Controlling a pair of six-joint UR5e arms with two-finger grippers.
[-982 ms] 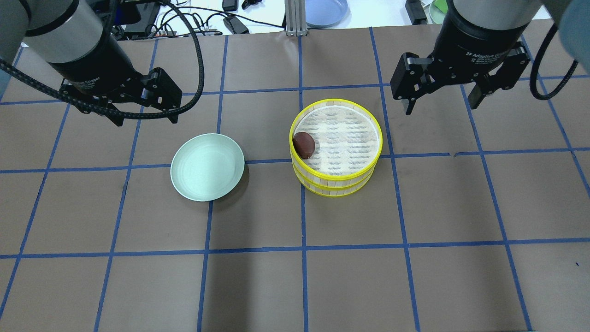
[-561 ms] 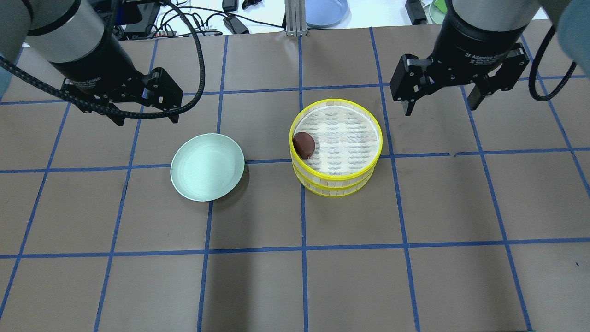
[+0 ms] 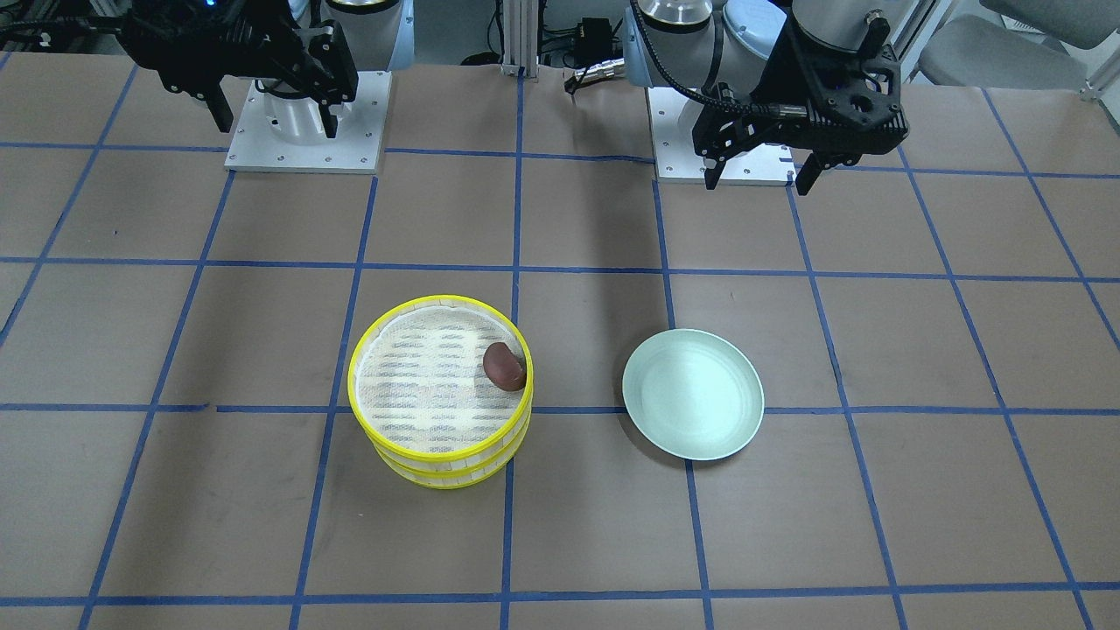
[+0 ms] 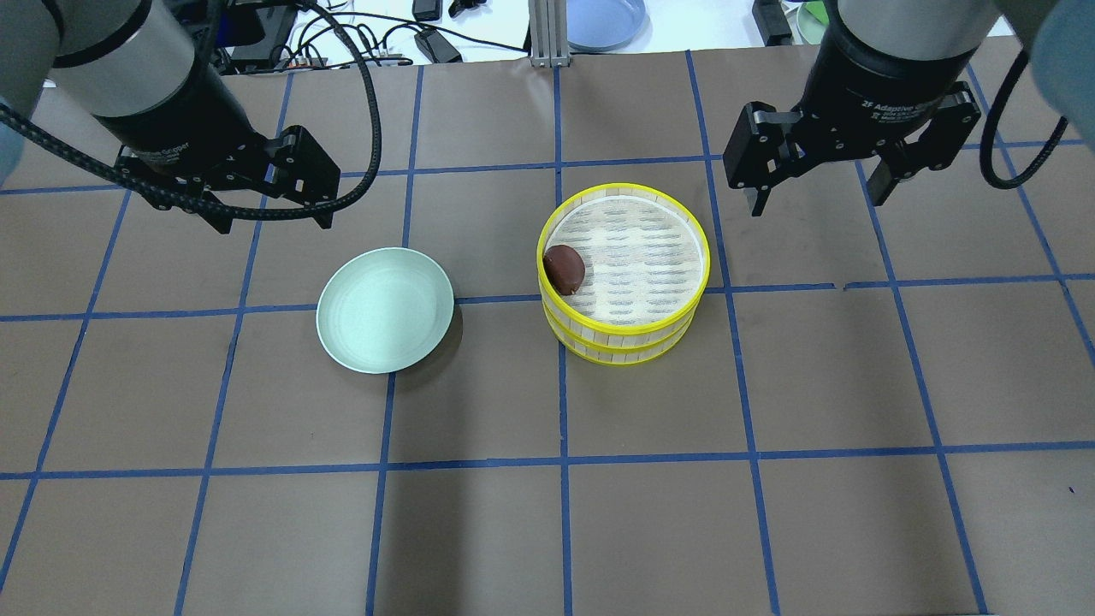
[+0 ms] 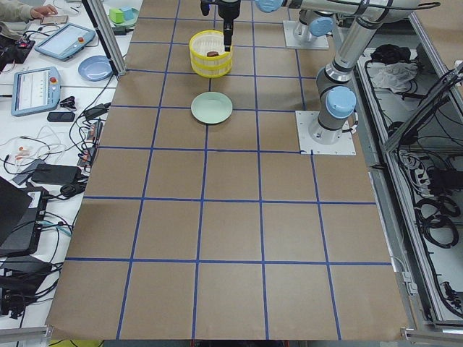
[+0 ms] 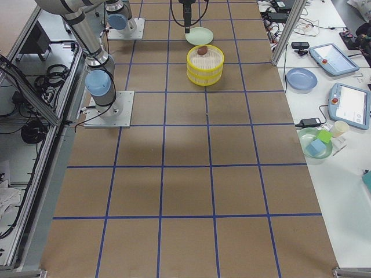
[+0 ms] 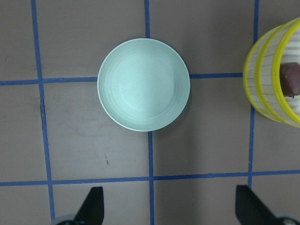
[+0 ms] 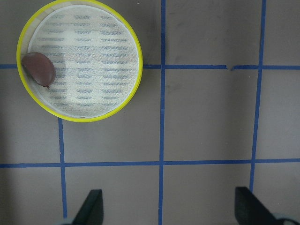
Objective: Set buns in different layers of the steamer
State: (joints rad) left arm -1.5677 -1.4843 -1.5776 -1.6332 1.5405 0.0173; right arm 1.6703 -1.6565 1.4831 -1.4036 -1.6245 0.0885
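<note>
Stacked on the bench [image 4: 770, 530]: two steamer layers [image 4: 703, 257], reddish-brown bun [image 4: 565, 268] against the top rim. Nearby, pale green plate [image 4: 385, 310]. Left hand [image 4: 272, 225], right hand [image 4: 814, 204]: both spread, raised.

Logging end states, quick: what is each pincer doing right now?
Left pincer: open, holding nothing.
Right pincer: open, holding nothing.

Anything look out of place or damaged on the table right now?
Nothing spilled or damaged. The two steamer layers sit stacked squarely, the brown bun against the top rim. One oddity: no cream-white bun shows in any view; the lower layer's inside is hidden.
</note>
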